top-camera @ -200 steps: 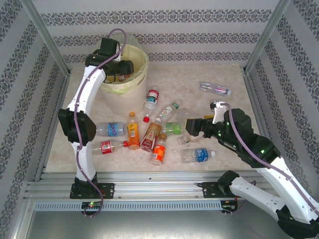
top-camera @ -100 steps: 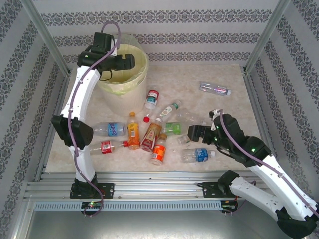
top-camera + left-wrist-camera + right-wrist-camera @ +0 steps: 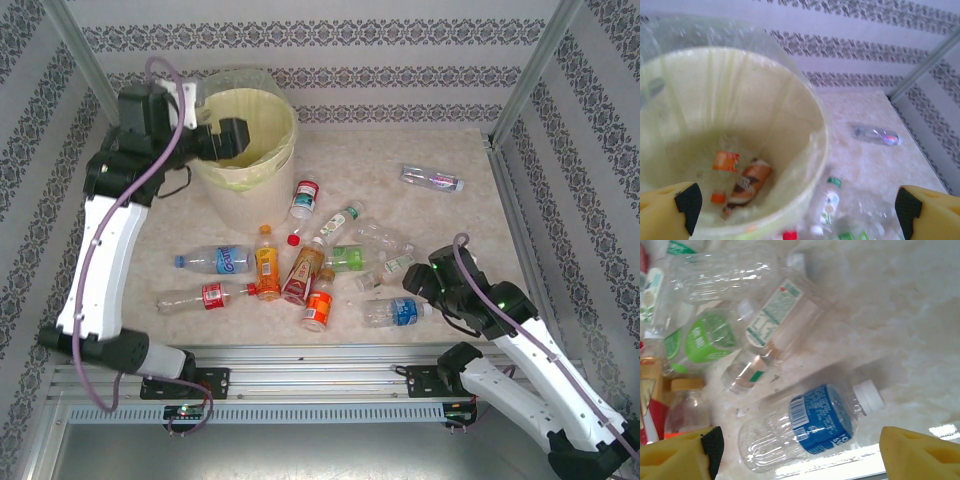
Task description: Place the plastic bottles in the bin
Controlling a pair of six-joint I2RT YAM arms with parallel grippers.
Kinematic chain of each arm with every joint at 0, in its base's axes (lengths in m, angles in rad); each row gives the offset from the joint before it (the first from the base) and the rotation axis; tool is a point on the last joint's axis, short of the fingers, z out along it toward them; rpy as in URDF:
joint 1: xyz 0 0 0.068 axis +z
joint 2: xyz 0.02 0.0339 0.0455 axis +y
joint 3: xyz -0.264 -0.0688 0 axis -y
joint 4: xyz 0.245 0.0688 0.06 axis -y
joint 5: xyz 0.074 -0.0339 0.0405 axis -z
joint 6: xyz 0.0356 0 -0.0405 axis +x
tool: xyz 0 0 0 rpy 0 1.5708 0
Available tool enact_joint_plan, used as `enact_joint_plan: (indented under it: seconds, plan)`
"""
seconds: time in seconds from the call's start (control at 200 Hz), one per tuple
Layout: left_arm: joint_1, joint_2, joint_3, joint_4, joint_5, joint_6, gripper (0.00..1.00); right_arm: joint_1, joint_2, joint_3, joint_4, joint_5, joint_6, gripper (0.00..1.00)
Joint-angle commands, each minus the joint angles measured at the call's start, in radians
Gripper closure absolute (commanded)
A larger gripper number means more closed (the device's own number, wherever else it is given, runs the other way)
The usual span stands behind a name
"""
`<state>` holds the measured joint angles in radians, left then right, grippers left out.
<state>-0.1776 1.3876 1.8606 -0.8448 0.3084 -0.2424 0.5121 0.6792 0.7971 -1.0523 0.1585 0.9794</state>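
Near the front edge of the bench (image 3: 460, 215), a blue-label bottle (image 3: 810, 427) lies flat, long side across, cap pointing right, below the spread fingers of the right end effector (image 3: 797, 440). The left end effector (image 3: 795, 202), spread wide, hangs over the bin (image 3: 822, 145). Its wrist camera looks inside at two orange-brown bottles (image 3: 747, 182). About thirteen plastic bottles (image 3: 303, 270) lie on the bench.

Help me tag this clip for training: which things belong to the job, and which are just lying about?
Job: bin, bottles inside it, blue-label bottle, bottle cluster, lone clear bottle far right.
Not the job: aluminium frame, patterned walls.
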Motion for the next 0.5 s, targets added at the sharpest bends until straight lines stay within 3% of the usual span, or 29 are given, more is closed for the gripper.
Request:
enact_joint_plan:
  seconds: [0.0, 0.1, 0.225, 0.495]
  plan:
    - [-0.040, -0.109, -0.138, 0.093, 0.071, -0.001, 0.00, -0.054, -0.004, -0.048, -0.021, -0.029, 0.091, 0.23]
    - [-0.102, -0.215, -0.268, 0.140, 0.101, -0.026, 0.00, -0.104, -0.004, -0.094, 0.016, -0.072, 0.113, 0.26]
    - [-0.228, -0.295, -0.377, 0.161, 0.063, -0.027, 0.00, -0.163, -0.001, -0.148, 0.047, -0.106, 0.138, 0.27]
    - [-0.463, -0.364, -0.586, 0.280, 0.042, -0.047, 0.00, -0.211, -0.027, -0.251, 0.086, -0.128, 0.206, 0.27]
